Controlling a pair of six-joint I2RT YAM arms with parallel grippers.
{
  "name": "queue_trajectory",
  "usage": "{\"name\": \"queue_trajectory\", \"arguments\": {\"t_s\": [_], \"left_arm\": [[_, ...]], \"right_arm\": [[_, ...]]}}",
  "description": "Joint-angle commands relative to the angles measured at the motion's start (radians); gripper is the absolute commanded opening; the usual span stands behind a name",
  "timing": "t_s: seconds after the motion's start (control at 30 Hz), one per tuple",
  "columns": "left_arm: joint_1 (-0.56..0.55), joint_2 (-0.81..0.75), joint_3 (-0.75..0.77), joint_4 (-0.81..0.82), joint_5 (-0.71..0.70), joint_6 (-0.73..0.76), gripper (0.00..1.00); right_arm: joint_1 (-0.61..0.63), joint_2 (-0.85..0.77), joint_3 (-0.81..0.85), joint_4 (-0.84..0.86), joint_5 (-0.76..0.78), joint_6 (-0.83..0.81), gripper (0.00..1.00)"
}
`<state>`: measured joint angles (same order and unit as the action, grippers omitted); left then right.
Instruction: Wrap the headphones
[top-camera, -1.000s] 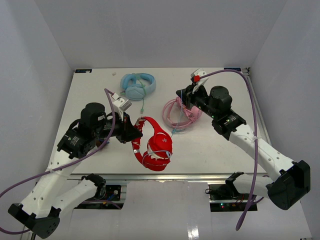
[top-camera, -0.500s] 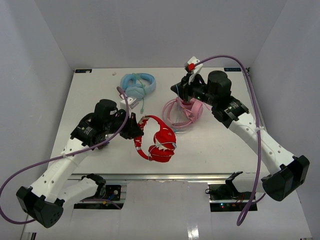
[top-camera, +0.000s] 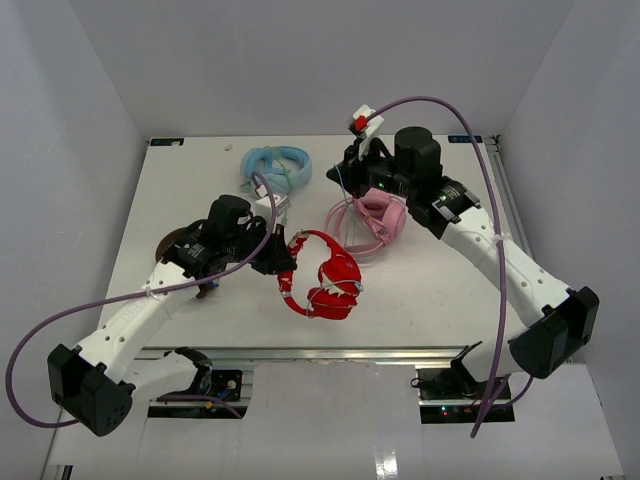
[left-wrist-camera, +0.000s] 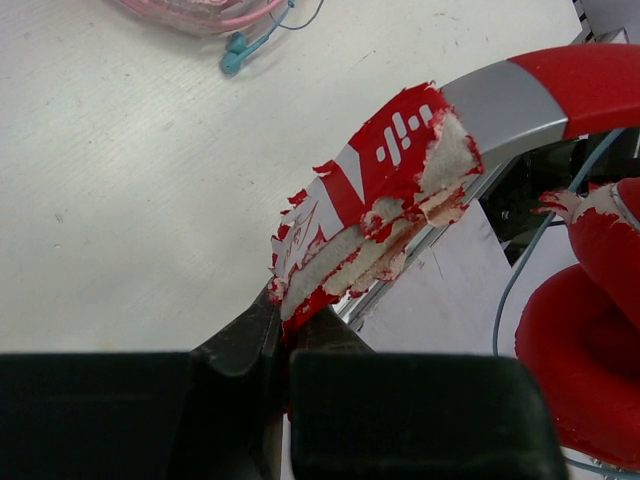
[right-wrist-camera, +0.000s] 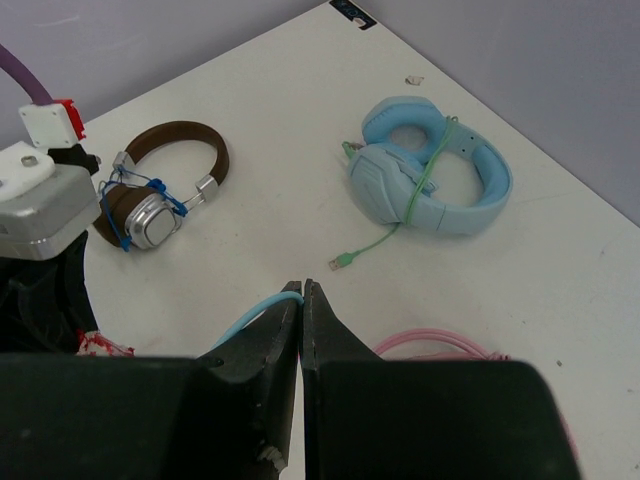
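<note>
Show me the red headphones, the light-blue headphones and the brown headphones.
red headphones (left-wrist-camera: 590, 82), left wrist view, headband
light-blue headphones (right-wrist-camera: 398, 185), right wrist view, earcup
brown headphones (right-wrist-camera: 150, 218), right wrist view, earcup

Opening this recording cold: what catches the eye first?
The red headphones lie mid-table. Their headband has torn, flaking padding, and the left gripper is pinched on that worn end. Behind them, the right gripper is shut on a thin pale cable, held up near the pink headphones. A light-blue pair lies at the back.
</note>
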<state>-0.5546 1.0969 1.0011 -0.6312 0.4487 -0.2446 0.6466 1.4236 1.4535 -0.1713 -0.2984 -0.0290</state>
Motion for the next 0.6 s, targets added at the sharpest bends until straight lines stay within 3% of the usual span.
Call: {"name": "queue_trajectory", "arguments": {"t_s": [0.0, 0.13, 0.23, 0.57], "left_arm": [[-0.042, 0.016, 0.007, 0.087, -0.053, -0.046, 0.0], [-0.099, 0.062, 0.015, 0.086, -0.185, -0.06, 0.0], [-0.137, 0.094, 0.032, 0.063, -0.368, -0.089, 0.0], [-0.139, 0.079, 0.045, 0.02, -0.708, -0.218, 0.0]], "right_arm": [[0.034, 0.033, 0.094, -0.035, 0.052, -0.013, 0.08], [0.07, 0.07, 0.151, -0.095, 0.116, -0.027, 0.08], [0.103, 0.093, 0.194, -0.16, 0.166, -0.043, 0.08], [0.134, 0.076, 0.225, -0.285, 0.191, -0.008, 0.08]]}}
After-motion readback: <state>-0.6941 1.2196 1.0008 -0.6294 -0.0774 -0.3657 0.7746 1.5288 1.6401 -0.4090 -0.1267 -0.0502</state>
